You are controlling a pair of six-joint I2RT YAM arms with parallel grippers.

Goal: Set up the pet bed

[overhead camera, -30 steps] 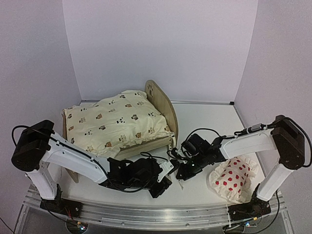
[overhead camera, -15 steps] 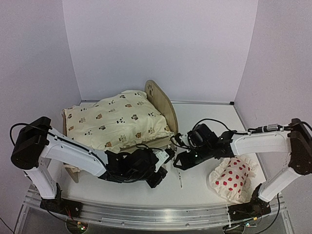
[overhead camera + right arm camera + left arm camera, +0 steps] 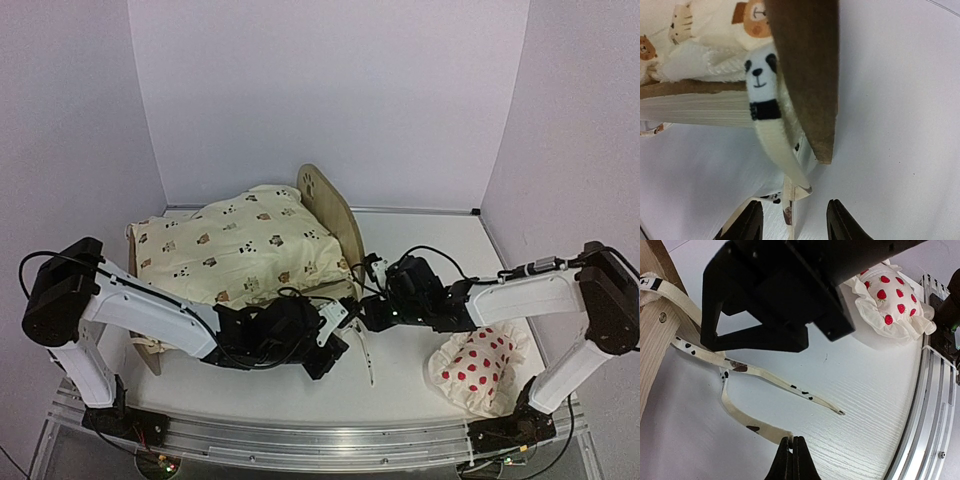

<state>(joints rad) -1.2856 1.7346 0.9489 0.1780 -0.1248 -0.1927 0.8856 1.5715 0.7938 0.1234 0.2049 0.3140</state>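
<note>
White worktop (image 3: 420, 240) boxed in by pale lilac walls (image 3: 320, 90), metal rail (image 3: 300, 438) along the near edge. At rear left, pet bed (image 3: 327, 205): plywood frame, rounded end board with a paw cutout toward the middle of the worktop, long side board facing the arms. On the frame, covering it from end to end, cream cushion (image 3: 235, 250) printed with small animals. Down from the cushion's near right corner, past the end board, panda-face strap (image 3: 760, 75) with a black band across it. Loose on the worktop just beside that corner, thin printed straps (image 3: 765, 373), cream with dark spots. Low at the same corner, right hand (image 3: 795, 202): fingers apart, open, one strap end between them, nothing gripped. Just beside it, toward the near edge, left hand (image 3: 792, 439): fingers pressed closed, tips touching the end of one printed strap; pinched or merely touched, cannot tell. In the left wrist view, black bulk of the right hand across the upper half, hiding little of the bed's corner. At near right, well apart from the bed, frilled white pillow (image 3: 480, 365) with red strawberry print, close to the right arm's base.
</note>
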